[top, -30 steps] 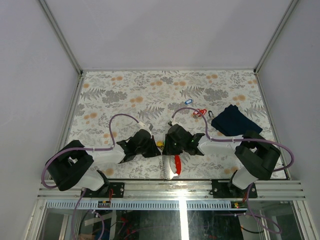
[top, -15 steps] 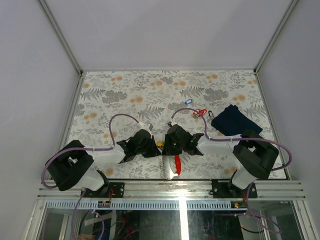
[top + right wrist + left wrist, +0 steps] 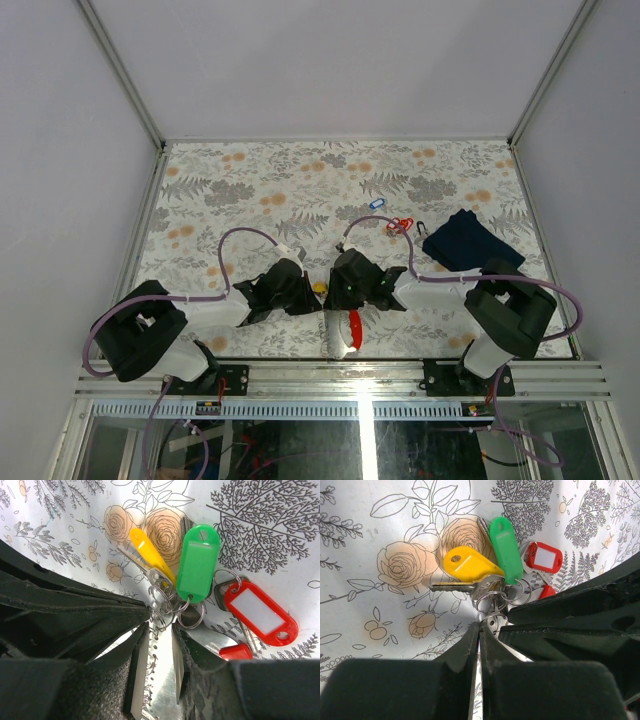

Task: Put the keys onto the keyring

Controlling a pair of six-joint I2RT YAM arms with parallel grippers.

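Mid-table, near the front edge: both arms nose to nose over the floral-printed tablecloth (image 3: 250, 190). Between them lies the keyring (image 3: 492, 602), a bunch of thin silvery wire coils, several overlapping.

On the bunch:
- a glossy green oblong plastic tag (image 3: 506, 547), eyelet end pointing away, other end hooked into the coils
- a smooth yellow teardrop-shaped plastic tag (image 3: 467, 565), narrow end at the coils
- a flat silvery metal key (image 3: 452, 586) lying half under the yellow tag, bow end at the coils

A red oblong plastic tag (image 3: 545, 557) with a white paper window lies just beside the green one, on a small ring of its own. Whether that ring links into the bunch is hard to make out from here.

State of left gripper (image 3: 479, 629): black fingers pressed together, tips right at the lowest coil.

State of right gripper (image 3: 160, 630): fingers partly apart, a bright metal strip showing in the gap, coils at the tips. Clamped on anything or not, I cannot tell.

Other things lie loose farther back: a blue-tagged key (image 3: 376, 203) and red-handled scissors (image 3: 402, 224), left of a dark navy folded cloth (image 3: 465, 240).
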